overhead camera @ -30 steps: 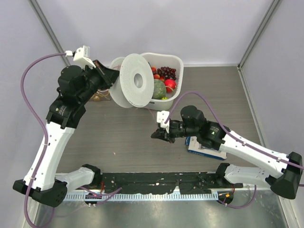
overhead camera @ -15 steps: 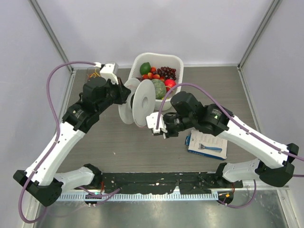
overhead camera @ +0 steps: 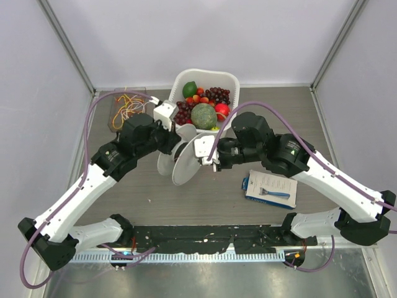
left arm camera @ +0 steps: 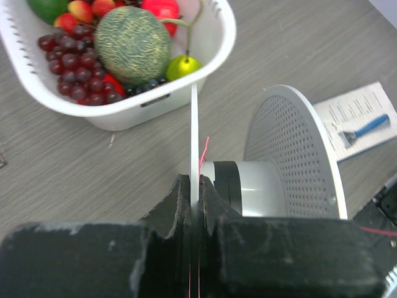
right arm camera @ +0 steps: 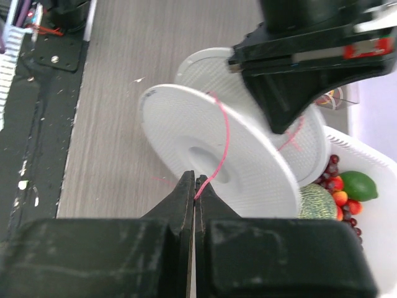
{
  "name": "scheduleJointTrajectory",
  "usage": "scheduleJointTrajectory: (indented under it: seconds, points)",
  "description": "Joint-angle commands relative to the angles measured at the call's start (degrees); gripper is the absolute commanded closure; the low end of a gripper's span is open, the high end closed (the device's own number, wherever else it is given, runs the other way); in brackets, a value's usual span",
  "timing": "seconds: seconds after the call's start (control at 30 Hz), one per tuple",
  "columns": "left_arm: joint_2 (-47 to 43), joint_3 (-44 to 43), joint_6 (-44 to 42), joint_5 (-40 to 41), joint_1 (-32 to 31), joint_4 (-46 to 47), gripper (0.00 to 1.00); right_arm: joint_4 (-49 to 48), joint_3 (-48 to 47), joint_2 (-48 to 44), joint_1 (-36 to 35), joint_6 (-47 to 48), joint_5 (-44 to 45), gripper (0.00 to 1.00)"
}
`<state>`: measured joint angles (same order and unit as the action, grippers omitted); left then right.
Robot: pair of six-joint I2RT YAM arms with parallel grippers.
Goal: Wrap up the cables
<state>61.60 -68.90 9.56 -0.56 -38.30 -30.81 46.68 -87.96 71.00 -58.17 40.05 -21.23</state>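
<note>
Well, the left tool (left arm camera: 194,186) is clamped on the spool (overhead camera: 185,162) rim, and the right tool (right arm camera: 195,185) is pinched shut on a red cable (right arm camera: 223,133) crossing its face. Best to hold it taut and feed it onto the hub (left arm camera: 251,189). Other cables (overhead camera: 128,107) lie far left on the table (overhead camera: 155,198).

Light: bright, even, from above.
Shadows: soft and faint on the counter (overhead camera: 205,208).
Glare: sheen on the near-edge metal strip (overhead camera: 248,279).
Focus: left hand (left arm camera: 193,189) and right hand (right arm camera: 194,186) blurred close up.
</note>
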Motion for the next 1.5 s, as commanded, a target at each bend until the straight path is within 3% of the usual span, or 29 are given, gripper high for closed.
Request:
scheduleJointTrajectory:
  seconds: [0.0, 0.23, 0.5, 0.57, 0.63, 0.67, 0.77, 0.9, 1.23, 1.47]
  points:
    - [-2.8, -0.1, -4.6, -9.5, -1.2, 2.8, 1.0, -7.6, -2.5, -0.9, -0.1, -2.1, 4.0, 0.99]
    - [-7.8, 2.4, -12.2, -18.4, -1.2, -0.6, 1.0, -7.5, -3.7, -0.4, 9.0, -5.1, 1.3, 0.99]
    - [-10.1, 0.4, -13.3, -28.3, 0.7, -5.8, 1.0, -2.6, 2.7, -3.7, 18.3, 2.5, -1.3, 0.99]
    - [-9.8, -1.5, -11.2, -30.4, 2.0, -5.4, 1.0, -2.9, 5.5, -4.4, 19.4, 3.1, -1.9, 0.94]
    - [-8.9, -4.0, -7.0, -33.2, 4.7, -4.4, 1.0, -4.0, 7.6, -4.7, 20.2, 2.1, -2.0, 0.82]
    - [-8.2, -5.7, -4.7, -34.7, 6.4, -3.7, 1.0, -4.3, 8.3, -4.8, 21.2, 1.2, -2.1, 0.71]
    - [-6.3, -10.9, 2.2, -37.6, 11.8, -1.1, 1.0, -6.3, 8.2, -4.6, 24.6, -1.1, -4.3, 0.56]
    - [-3.1, -19.5, 9.3, -37.3, 16.2, 0.7, 1.0, -10.4, 8.9, -5.3, 26.8, -5.9, -6.5, 0.28]
    - [3.0, -36.2, 14.4, -23.5, 16.3, 2.3, 1.0, -28.3, 24.5, -12.2, 27.3, -24.2, -4.4, 0.26]
    - [5.5, -41.7, 16.8, -20.9, 16.3, 4.9, 1.0, -36.1, 33.5, -12.8, 27.3, -36.4, -5.1, 0.24]
